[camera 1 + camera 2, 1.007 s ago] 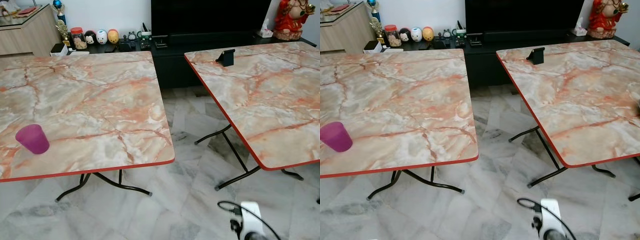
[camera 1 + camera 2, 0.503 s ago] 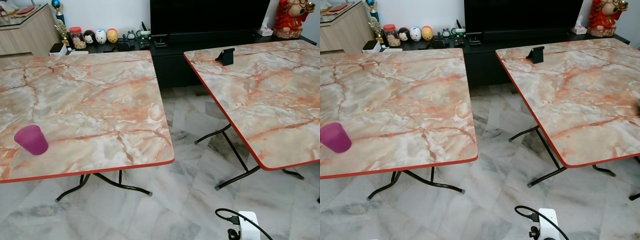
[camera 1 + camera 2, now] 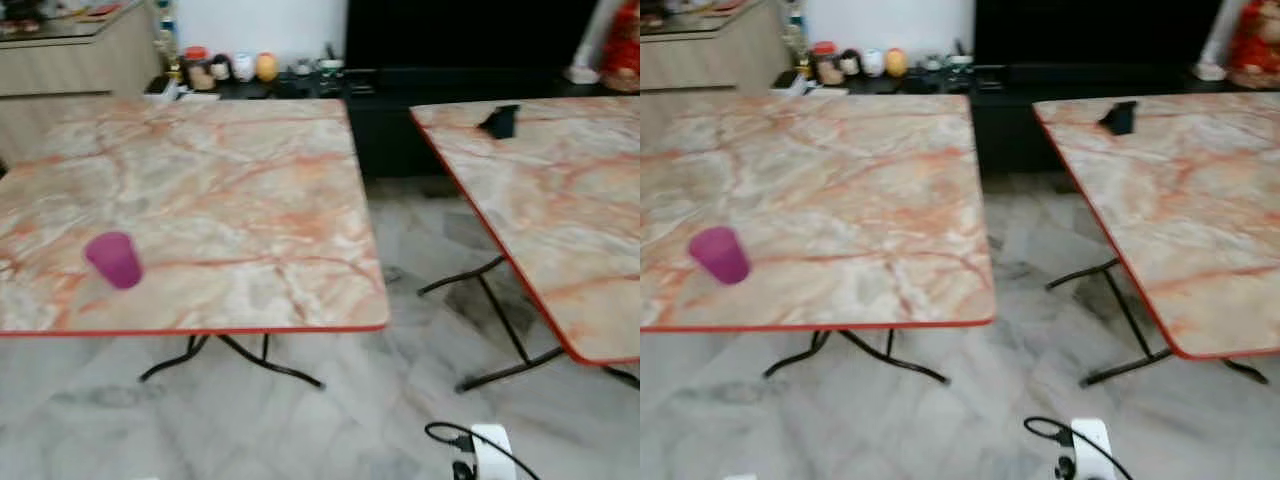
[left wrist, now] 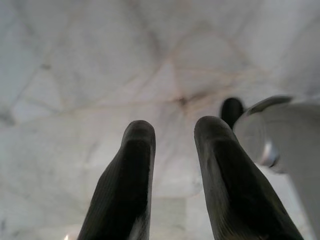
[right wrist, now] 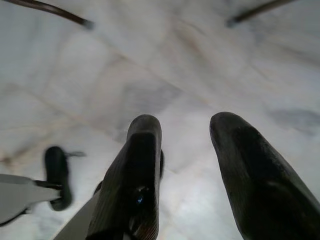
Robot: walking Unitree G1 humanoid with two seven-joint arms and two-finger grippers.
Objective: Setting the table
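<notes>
Marble-patterned floor (image 3: 330, 420) runs under two folding tables with red edging. On the left table (image 3: 230, 180) a purple cup (image 3: 114, 260) stands upright at the lower left of the frame, near that table's front edge. The right table (image 3: 560, 220) carries a small black stand (image 3: 500, 121) near its far corner. Behind both, a dark TV console (image 3: 450, 80) holds a row of small figurines (image 3: 235, 68), though blur makes them hard to tell apart.

Both arms hang low over the floor. The left gripper (image 4: 172, 145) has its fingers a narrow gap apart, holding nothing; the right gripper (image 5: 187, 145) is spread somewhat wider, also empty. The cup sits up on the tabletop, well apart from both.

Compared with half a second ago, the whole head view has shifted: the cup and tables now sit further right in the frame and the picture is blurrier, so the camera has turned, not the cup.
</notes>
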